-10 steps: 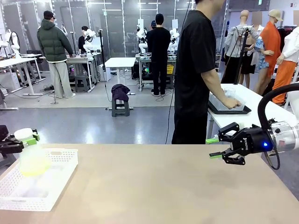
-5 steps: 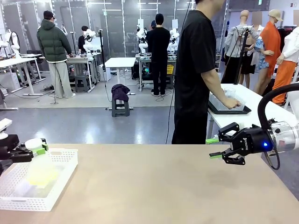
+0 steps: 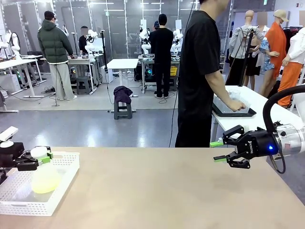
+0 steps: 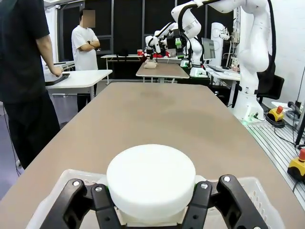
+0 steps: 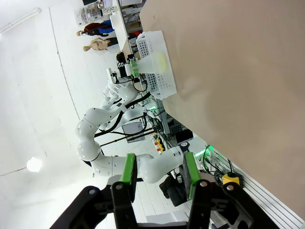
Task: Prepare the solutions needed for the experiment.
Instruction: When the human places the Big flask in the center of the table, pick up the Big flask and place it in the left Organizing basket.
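Left end effector [image 3: 42,157]: black two-finger unit with green pads, clamped on the white round cap [image 4: 150,177] of a translucent plastic bottle [image 3: 44,175]. It takes the bottle at the neck, seemingly so the body stands upright in the tray. Position: over the worktop's left edge, near corner.

Bottle contents: pale yellow watery solution [image 3: 45,183], a small amount pooled in the rounded lower part. This is the task's item. The bottle's lower half sits within the walls of the tray; whether its base touches the tray floor cannot be told.

White perforated plastic tray [image 3: 66,168]: rectangular, low-walled, resting at the worktop's near left corner. Likely serves as the holding place for labware.

Right end effector [image 3: 219,150]: same make, fingers apart, holding nothing. It hovers above the worktop's right edge toward the far side, pointing inward across the surface; judged to be waiting, clear of the left arm's work.

Worktop [image 3: 167,191]: tan, matte, bare across its middle.

Person in a black T-shirt [image 3: 200,71]: stands beyond the worktop's far edge, turned aside, hands at a dark tray on a neighbouring white table [image 3: 267,102].
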You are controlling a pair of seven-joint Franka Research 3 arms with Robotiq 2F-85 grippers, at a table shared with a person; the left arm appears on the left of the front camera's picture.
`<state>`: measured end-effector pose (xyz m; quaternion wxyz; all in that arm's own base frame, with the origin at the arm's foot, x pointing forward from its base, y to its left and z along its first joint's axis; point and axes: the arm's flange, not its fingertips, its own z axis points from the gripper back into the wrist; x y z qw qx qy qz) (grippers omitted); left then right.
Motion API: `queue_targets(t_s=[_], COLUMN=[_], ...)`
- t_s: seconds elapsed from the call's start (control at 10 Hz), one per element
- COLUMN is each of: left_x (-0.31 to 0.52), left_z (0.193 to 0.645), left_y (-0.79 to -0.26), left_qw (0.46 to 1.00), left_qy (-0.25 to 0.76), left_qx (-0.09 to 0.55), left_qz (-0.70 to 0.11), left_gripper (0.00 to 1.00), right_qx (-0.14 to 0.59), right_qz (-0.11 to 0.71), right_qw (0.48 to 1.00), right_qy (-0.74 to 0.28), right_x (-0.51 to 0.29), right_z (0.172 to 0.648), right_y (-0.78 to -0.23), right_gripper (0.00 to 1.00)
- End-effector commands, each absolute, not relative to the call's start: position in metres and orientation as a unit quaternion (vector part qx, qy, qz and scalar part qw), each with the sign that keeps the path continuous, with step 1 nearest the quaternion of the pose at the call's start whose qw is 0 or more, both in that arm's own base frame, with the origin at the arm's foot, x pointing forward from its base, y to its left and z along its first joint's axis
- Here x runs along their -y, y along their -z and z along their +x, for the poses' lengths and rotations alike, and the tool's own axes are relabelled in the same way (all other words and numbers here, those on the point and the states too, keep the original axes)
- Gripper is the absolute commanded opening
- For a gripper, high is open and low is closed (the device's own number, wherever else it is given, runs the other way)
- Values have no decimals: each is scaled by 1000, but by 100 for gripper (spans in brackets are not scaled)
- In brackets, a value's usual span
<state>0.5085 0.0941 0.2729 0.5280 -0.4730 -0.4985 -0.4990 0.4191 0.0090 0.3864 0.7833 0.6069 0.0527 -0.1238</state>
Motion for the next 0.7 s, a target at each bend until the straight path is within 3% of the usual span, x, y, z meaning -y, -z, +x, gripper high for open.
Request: queue_targets(t_s=[0.0, 0.1, 0.2, 0.3, 0.4, 0.5, 0.6], left_x=[-92, -92, -92, -93, -94, -96, -99], left_z=[509, 510, 509, 508, 506, 505, 504], left_y=[-272, -270, -269, -268, -268, -268, -268], left_qw=[526, 516, 516, 519, 516, 519, 520], left_qy=[506, 514, 516, 515, 515, 513, 510], left_qx=[494, 494, 487, 487, 485, 483, 491], left_qz=[-472, -474, -479, -478, -482, -483, -478], left_gripper=[44, 45, 64, 65, 84, 85, 100], right_qx=[-56, -56, -56, -56, -56, -56, -56], right_qz=[605, 605, 605, 605, 605, 605, 605], right_qw=[785, 785, 785, 785, 785, 785, 785], right_qy=[119, 119, 119, 119, 119, 119, 119], right_x=[-8, -8, -8, -8, -8, -8, -8], right_z=[420, 420, 420, 420, 420, 420, 420], right_y=[-389, -389, -389, -389, -389, -389, -389], right_gripper=[51, 51, 51, 51, 51, 51, 51])
